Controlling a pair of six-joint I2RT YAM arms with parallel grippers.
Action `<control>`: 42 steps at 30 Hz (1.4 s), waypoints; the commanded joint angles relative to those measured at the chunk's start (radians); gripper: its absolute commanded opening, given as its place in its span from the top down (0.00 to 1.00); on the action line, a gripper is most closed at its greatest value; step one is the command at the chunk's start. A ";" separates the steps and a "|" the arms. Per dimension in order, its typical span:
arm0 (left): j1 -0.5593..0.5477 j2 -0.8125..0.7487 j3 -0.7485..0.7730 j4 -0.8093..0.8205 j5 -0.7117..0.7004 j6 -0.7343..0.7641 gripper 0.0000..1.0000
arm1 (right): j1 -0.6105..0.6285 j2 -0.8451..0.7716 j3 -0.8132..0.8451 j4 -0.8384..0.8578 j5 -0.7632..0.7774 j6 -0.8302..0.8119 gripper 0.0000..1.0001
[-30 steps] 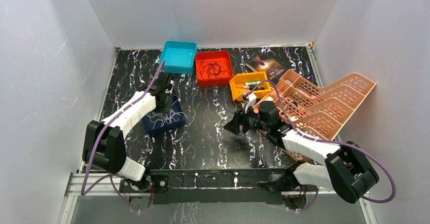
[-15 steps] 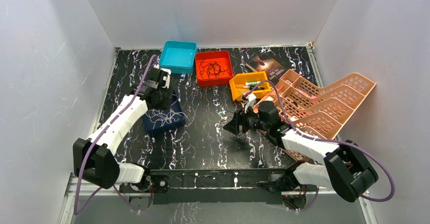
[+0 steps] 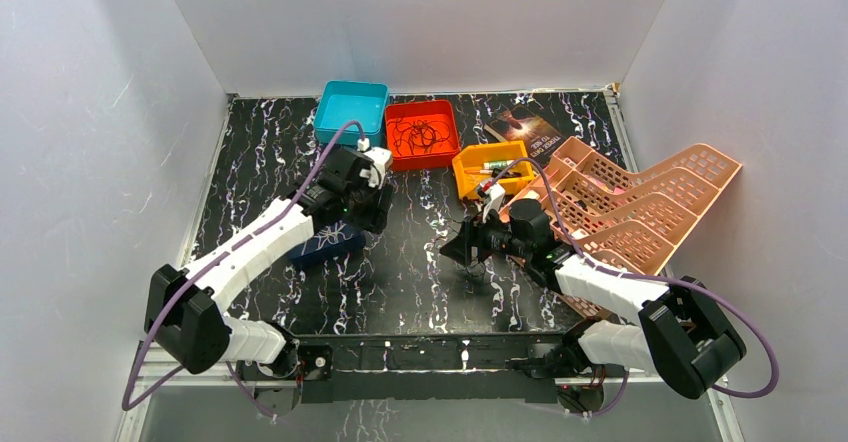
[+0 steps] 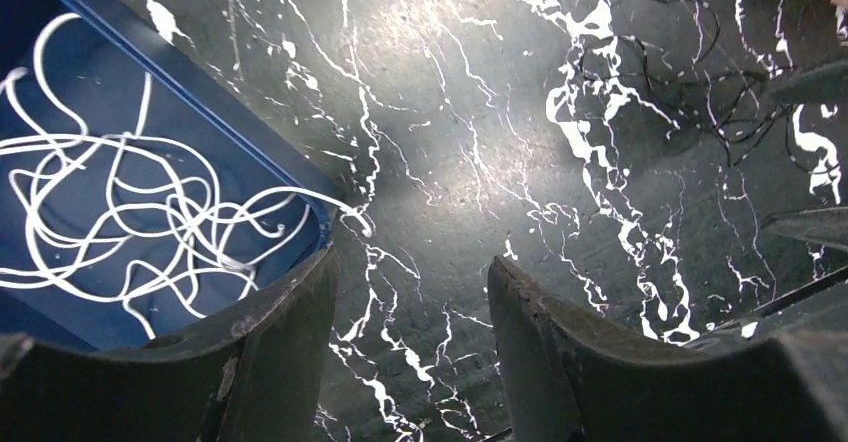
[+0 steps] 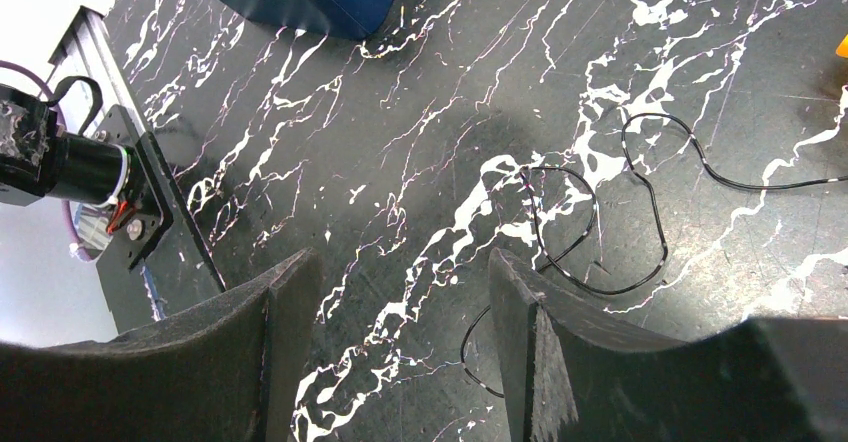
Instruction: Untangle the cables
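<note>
Where four bins (image 3: 352, 112) stand, one navy bin (image 4: 215, 127) holds white cables (image 4: 130, 212).

Four small bins (image 3: 352, 112), one pink basket (image 3: 650, 202), one booklet (image 3: 525, 127), two arms (image 3: 260, 242)

Black tabletop (image 3: 420, 262), white marble-like veining, spans whole enclosure floor. Three plain white walls close it in: back wall (image 3: 420, 22), left wall (image 3: 90, 162), right wall (image 3: 760, 82); matte, faint streaks on left one. Pale strip (image 3: 425, 92) along seam under back wall, possibly metal trim, too small to tell. Silver rail (image 3: 180, 357) across near edge. Grey surface (image 3: 450, 424) below rail. Light even, diffuse, shadows soft. Bright glare patch (image 4: 470, 162) on tabletop in left wrist view.
</note>
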 commanded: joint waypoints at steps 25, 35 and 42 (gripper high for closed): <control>-0.085 0.138 -0.074 0.076 -0.286 -0.017 0.84 | 0.001 -0.043 0.005 0.020 0.008 0.004 0.30; -0.082 0.079 -0.054 0.022 -0.361 -0.005 1.00 | 0.002 -0.041 0.007 0.023 0.004 0.006 0.29; -0.022 0.041 -0.066 -0.009 -0.387 0.010 1.00 | 0.002 -0.030 0.010 0.032 0.000 0.006 0.29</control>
